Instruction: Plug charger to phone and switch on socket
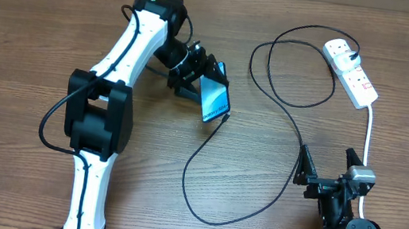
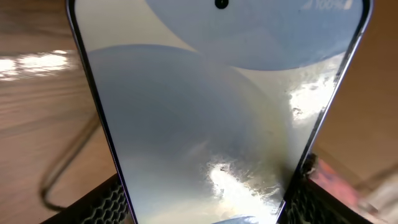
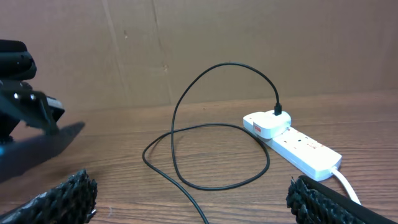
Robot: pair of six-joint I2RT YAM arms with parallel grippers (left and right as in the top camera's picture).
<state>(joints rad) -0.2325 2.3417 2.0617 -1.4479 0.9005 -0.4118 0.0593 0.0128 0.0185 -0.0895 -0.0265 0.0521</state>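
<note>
Now | overhead: charger [image 1: 185,172] reaches phone [image 1: 213,96] | right wrist: charger in socket [image 3: 301,148]

Overhead straight down; left wrist tight on phone [image 2: 205,112]; right wrist low toward socket [image 3: 292,140] (also in overhead)

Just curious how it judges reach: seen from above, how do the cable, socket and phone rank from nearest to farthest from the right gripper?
1. Cable: runs right beside the right gripper, on its left.
2. Socket: straight beyond it, toward the table's far edge.
3. Phone: farthest, off to the left.
</note>
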